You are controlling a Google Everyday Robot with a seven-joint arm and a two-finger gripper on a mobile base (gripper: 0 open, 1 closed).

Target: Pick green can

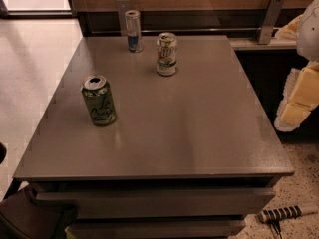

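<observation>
The green can [98, 100] is olive green with dark cursive lettering and a silver top. It stands upright on the left part of the grey table [199, 133]. My gripper [299, 101] shows as pale yellow and white parts at the right edge of the camera view, off the table's right side. It is far to the right of the green can and holds nothing that I can see.
A white-and-green can [166, 54] stands at the back middle of the table. A slim blue-and-silver can [133, 31] stands at the back left. A wood wall with metal brackets runs behind. A striped tool [286, 213] lies on the floor, lower right.
</observation>
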